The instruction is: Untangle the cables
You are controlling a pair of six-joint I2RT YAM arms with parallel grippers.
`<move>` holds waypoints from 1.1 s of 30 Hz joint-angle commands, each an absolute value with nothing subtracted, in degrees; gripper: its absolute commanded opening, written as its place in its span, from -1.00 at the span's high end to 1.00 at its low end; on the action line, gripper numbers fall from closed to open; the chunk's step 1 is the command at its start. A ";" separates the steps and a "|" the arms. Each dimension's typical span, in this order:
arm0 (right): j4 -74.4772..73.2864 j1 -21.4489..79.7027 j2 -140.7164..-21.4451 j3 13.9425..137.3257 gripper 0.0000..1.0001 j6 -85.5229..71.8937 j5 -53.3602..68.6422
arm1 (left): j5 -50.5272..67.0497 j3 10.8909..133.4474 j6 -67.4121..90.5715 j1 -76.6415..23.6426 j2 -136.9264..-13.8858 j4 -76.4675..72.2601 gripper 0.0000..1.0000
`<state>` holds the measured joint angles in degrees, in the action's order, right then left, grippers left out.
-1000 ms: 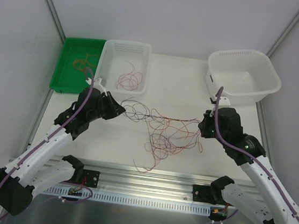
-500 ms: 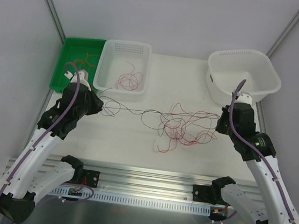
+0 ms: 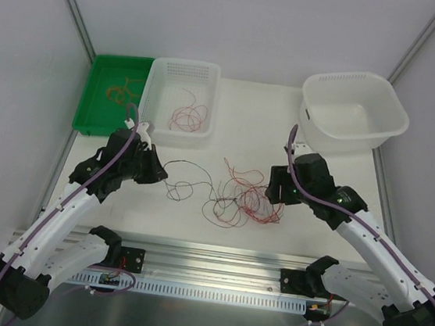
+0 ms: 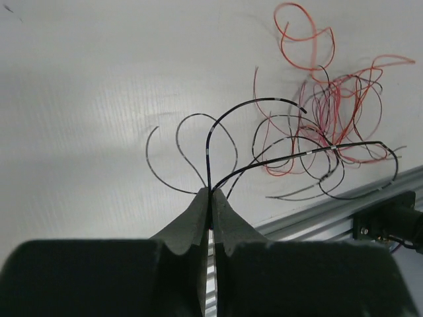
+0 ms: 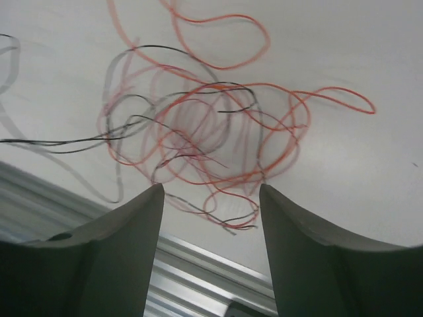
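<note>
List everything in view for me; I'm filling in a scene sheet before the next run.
Tangle: one, red and black cables, table centre.
Red cables: a few, in the basket.
Orange-tan cables: a few, in the tray.
Basket: one, white, back left.
Tray: one, green, left of the basket.
Tub: one, white, back right.
Table: one, white.
Rail: one, silver, near edge.
Arms: two, white and black; left arm, right arm.
Left jaws: shut on a black cable from the tangle.
Right jaws: open, over the tangle's right side.
</note>
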<state>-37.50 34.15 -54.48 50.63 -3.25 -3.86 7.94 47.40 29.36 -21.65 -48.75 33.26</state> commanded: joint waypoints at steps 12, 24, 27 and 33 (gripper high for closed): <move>-15.21 47.63 -65.29 58.54 -0.45 -2.98 11.34 | 9.49 46.14 31.29 -29.00 -50.27 29.09 1.00; -8.00 54.05 -76.03 58.09 0.14 -7.91 11.69 | 8.18 44.21 31.99 -29.80 -50.89 27.42 1.00; -9.40 54.23 -74.63 59.23 0.84 -7.04 9.58 | 7.74 43.42 31.91 -29.88 -51.68 27.42 0.90; -17.65 54.32 -70.14 65.91 0.99 -2.29 4.93 | 7.74 42.63 32.08 -29.88 -50.72 27.42 -0.09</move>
<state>-15.46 54.15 -74.67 59.66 -5.26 7.94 8.49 43.07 31.94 -29.32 -51.72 28.71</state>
